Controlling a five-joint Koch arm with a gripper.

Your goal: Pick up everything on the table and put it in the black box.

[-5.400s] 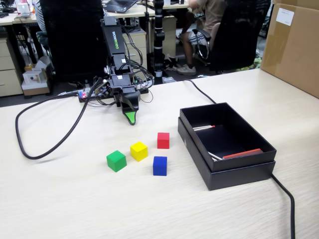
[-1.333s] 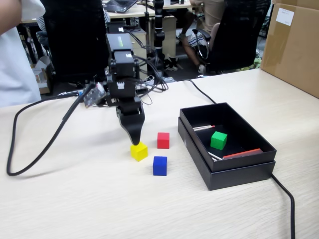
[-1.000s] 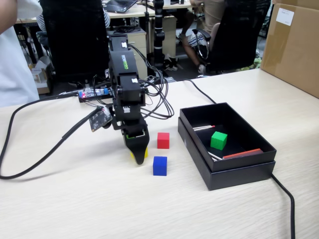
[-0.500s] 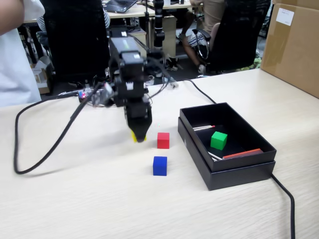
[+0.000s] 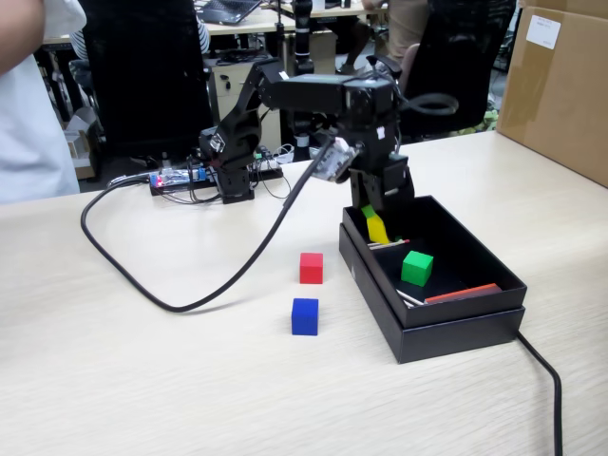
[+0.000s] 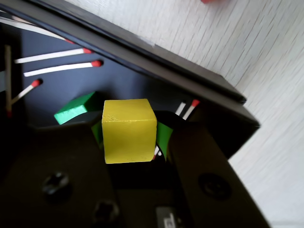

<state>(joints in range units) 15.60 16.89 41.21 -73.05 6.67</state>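
1. The gripper [image 5: 378, 226] is clenched on the yellow cube [image 6: 129, 130]; in the wrist view the cube sits squarely between the dark jaws, pinched on two opposite faces so it hangs level.
2. In the fixed view the yellow cube [image 5: 377, 229] hangs over the far-left corner of the black box [image 5: 456, 328], just inside the rim and above the floor, apparently so it can fall inside and not on the edge.
3. The green cube [image 5: 416, 268] already lies on the box floor, near the middle; the wrist view shows it partly hidden behind the held cube [image 6: 75, 108].
4. Thin red-tipped sticks [image 6: 59, 69] and a red strip [image 5: 463, 293] also lie in the box (not part of the job, by the look of them).
5. On the table [image 5: 142, 380] the red cube [image 5: 311, 268] and blue cube [image 5: 304, 316] stand left of the box, apart from each other, not yet collected.
6. My reading: half the cubes are dealt with once this one drops; letting go here should land it beside the green one.
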